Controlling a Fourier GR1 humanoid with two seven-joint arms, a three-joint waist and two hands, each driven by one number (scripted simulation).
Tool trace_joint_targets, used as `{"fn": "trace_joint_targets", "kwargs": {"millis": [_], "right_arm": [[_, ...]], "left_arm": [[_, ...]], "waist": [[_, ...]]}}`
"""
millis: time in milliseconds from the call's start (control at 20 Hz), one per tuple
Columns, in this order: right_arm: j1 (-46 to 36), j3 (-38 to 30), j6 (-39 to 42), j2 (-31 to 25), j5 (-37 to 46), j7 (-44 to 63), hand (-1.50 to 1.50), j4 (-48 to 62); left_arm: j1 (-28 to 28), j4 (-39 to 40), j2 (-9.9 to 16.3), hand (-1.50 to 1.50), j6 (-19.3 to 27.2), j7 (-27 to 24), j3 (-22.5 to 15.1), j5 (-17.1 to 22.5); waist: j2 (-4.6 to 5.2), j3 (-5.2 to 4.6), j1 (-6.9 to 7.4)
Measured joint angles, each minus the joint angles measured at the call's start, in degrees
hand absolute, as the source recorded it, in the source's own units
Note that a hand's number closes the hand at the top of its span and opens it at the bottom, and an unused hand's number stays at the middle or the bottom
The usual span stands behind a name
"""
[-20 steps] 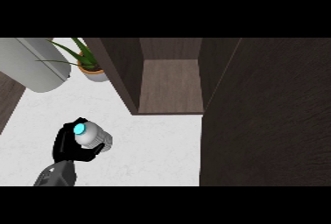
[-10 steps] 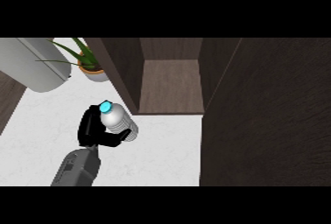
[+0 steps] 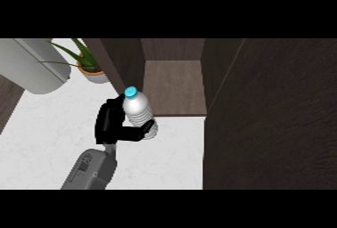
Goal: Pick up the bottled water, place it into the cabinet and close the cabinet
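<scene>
The left hand point(image 3: 113, 125) has its fingers point(image 3: 146, 130) curled round the lower part of the water bottle point(image 3: 137, 111), holding it upright above the white worktop point(image 3: 46, 138), blue cap on top. Just beyond the fingers and a little to their right is the open cabinet point(image 3: 172, 84), whose brown shelf floor lies bare; the bottle stands in front of its left front corner, not yet inside. The cabinet's left side wall rises right behind the bottle's cap. To the right of the fingers a tall dark panel point(image 3: 270, 120), possibly the open door, fills that side of the view. Beyond the fingers to the left stands a potted plant point(image 3: 89, 67), and farther left a large pale grey rounded thing point(image 3: 33, 67). The right hand does not show.
</scene>
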Motion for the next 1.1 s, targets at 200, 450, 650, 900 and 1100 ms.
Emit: {"fn": "trace_joint_targets", "kwargs": {"millis": [200,450,650,900,1100], "right_arm": [[-0.8,1.2,-0.7,0.5,-0.4,0.1,-1.5,0.0],[-2.1,1.5,-1.6,-0.3,-0.9,0.4,-1.5,0.2],[-2.5,1.4,-1.0,-1.2,-1.3,0.3,-1.5,0.5],[-2.8,1.6,-0.9,-2.1,-1.9,0.2,-1.5,0.8],[-3.2,2.0,-0.5,-2.9,-2.3,0.0,-1.5,1.0]], "left_arm": [[-0.5,-0.8,0.7,1.5,7.8,1.4,-3.0,-0.6],[-1.4,-0.8,1.7,1.5,16.8,3.4,-5.4,-2.5],[-2.3,-0.2,2.5,1.5,21.1,5.2,-5.5,-4.2],[-3.5,0.9,3.4,1.5,23.4,6.3,-4.2,-4.5],[-3.9,1.0,3.7,1.5,24.5,7.5,-3.9,-4.3]], "waist": [[0.07,-0.03,0.04],[-0.15,0.03,-0.02],[-0.4,0.13,-0.3],[-0.5,0.22,-1.04],[-0.52,0.26,-1.74]]}}
